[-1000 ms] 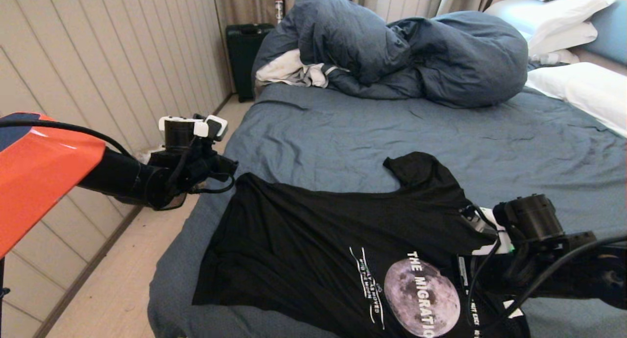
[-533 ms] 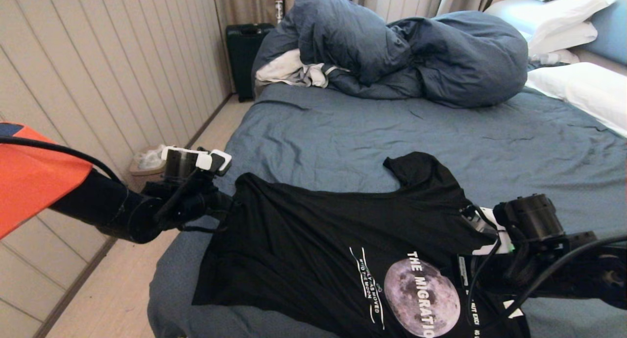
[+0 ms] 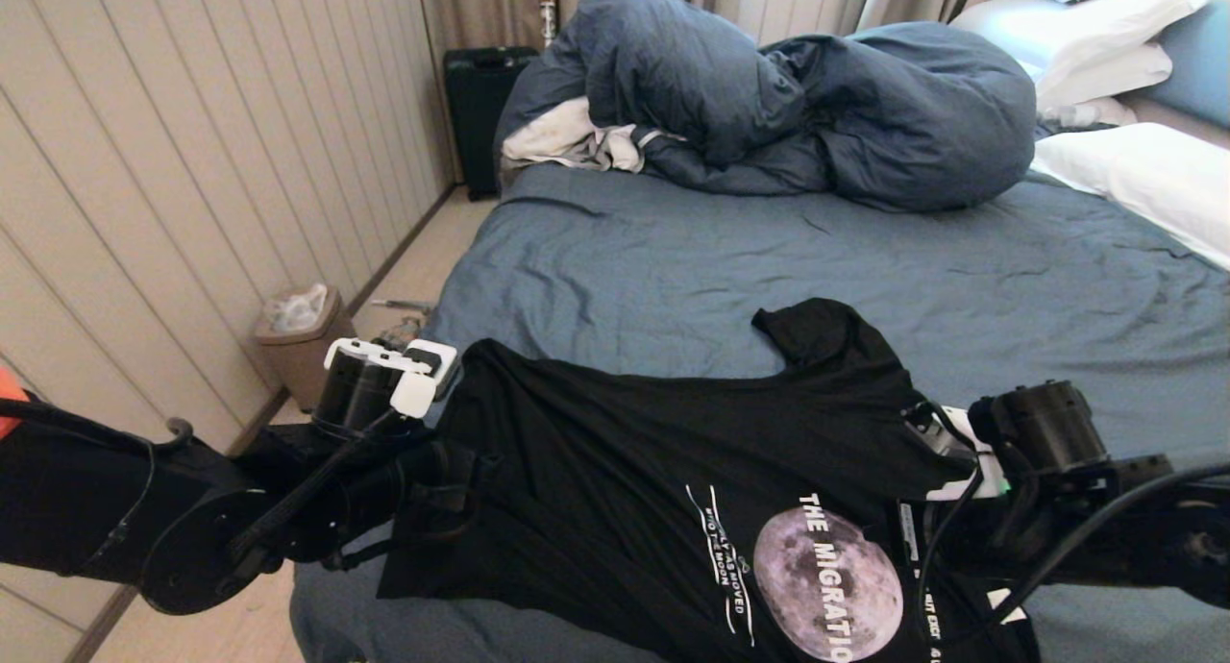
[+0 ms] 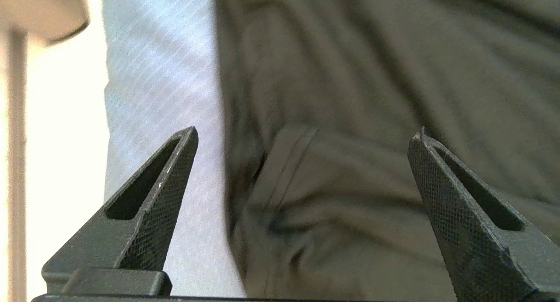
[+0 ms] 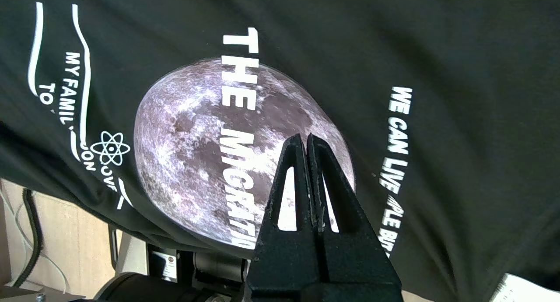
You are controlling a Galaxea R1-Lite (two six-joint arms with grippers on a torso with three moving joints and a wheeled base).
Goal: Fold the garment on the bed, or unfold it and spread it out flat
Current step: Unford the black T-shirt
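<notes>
You see black T-shirt (image 3: 634, 490) spread on bed (image 3: 730, 259). Left end effector (image 4: 302, 170) spread wide over shirt's hem edge. Right end effector (image 5: 307, 140) pressed together above moon print (image 5: 227, 149), holding nothing.

A bedroom in a home: a wide bed with a wrinkled slate-blue sheet (image 3: 673, 259), a bunched matching duvet (image 3: 798, 106), white pillows (image 3: 1134, 168), beige curtains (image 3: 480, 5), a black suitcase (image 3: 478, 106) and a small brown waste bin (image 3: 298, 341) by the panelled wall.
</notes>
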